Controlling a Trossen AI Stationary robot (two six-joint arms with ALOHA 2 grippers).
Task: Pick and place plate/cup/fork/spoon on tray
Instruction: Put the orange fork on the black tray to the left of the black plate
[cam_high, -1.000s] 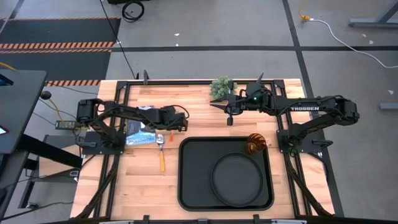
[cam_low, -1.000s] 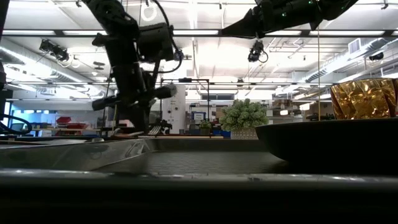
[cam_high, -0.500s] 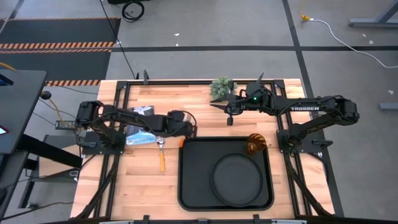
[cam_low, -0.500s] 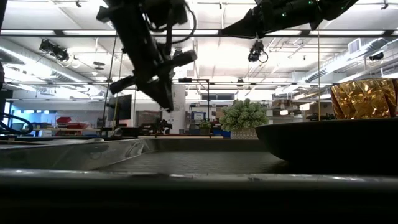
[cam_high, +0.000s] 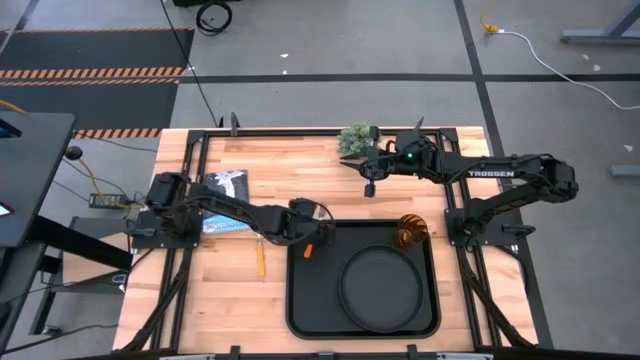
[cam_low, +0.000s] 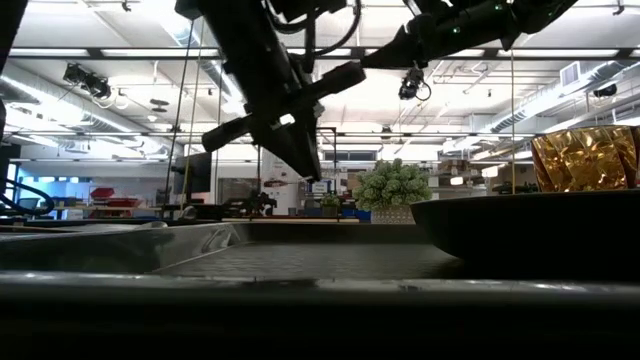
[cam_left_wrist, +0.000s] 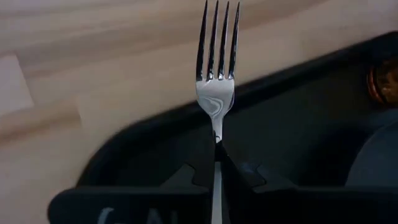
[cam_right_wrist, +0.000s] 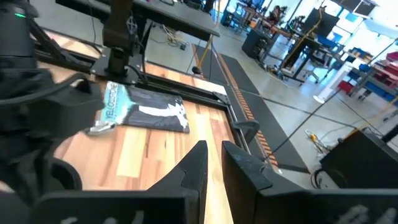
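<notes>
My left gripper (cam_high: 314, 238) is shut on the fork (cam_left_wrist: 216, 93) over the far left corner of the black tray (cam_high: 300, 300). The fork's orange handle (cam_high: 308, 250) shows below the gripper. The round black plate (cam_high: 380, 287) lies in the tray's right half. The amber cup (cam_high: 408, 232) stands upright in the tray's far right corner. The spoon (cam_high: 262, 258) lies flat on the table left of the tray. My right gripper (cam_high: 369, 188) hangs over the table's far side near the plant, its fingers (cam_right_wrist: 199, 163) a narrow gap apart and empty. My left gripper pinches the fork's thin metal neck (cam_left_wrist: 216, 138) between its two fingers, just behind the tines. The fork lies across the fingers, its tines (cam_left_wrist: 217, 37) pointing toward the table's far side. It is lifted clear above the tray's rim.
A small green potted plant (cam_high: 357, 138) stands at the table's far edge beside my right gripper. A blue and white packet (cam_high: 225, 202) lies flat on the table's left part, under my left arm. The tray's left half is bare.
My left gripper has gone toward the table's right and near edges, from over the bare wood by the packet to over the tray's far left corner, carrying the fork clear of the table. The spoon has stayed where it was.
</notes>
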